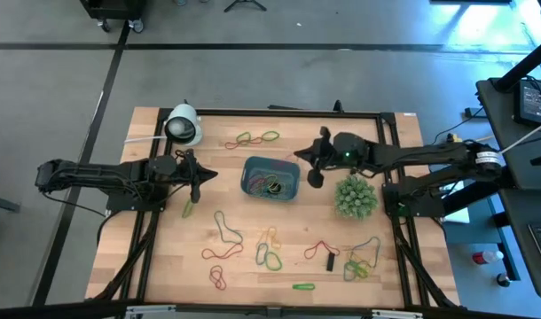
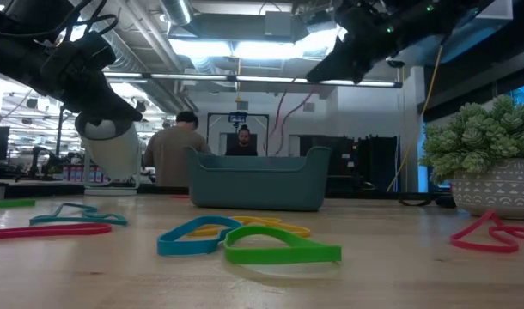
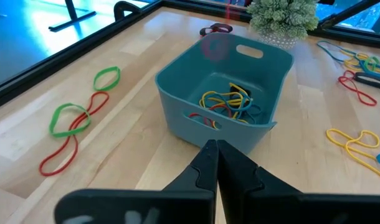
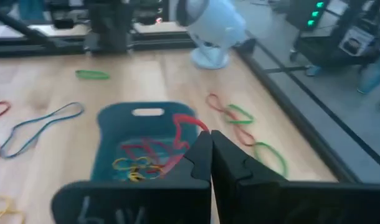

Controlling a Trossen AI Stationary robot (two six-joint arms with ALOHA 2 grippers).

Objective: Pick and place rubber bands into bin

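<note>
The teal bin point(image 1: 249, 170) stands at mid-table with several yellow, red and blue rubber bands point(image 3: 230, 102) lying in it. More rubber bands lie flat on the wood: a red and green chain point(image 1: 257, 138) on the far side, and red point(image 1: 226, 235), yellow-green point(image 1: 269, 252) and mixed ones point(image 1: 364, 257) on the near side. My right gripper point(image 4: 209, 135) hovers above the bin's right end, shut on a red rubber band. My left gripper point(image 3: 213, 146) waits shut, just left of the bin, and holds nothing. My right gripper pinches a red rubber band point(image 4: 197, 127) between its fingertips. The fingers slant downward, coming from the table's right side. The band is lifted clear of the table, and its loop point(image 4: 177, 146) hangs slack below the fingertips, over the bin's inside.
A white dome-shaped device point(image 1: 184, 124) stands at the far left. A spiky green plant in a pot point(image 1: 355, 197) sits right of the bin, under the right arm. A small black block point(image 1: 331, 262) lies among the near bands. People stand point(image 2: 180, 146) beyond the far edge.
</note>
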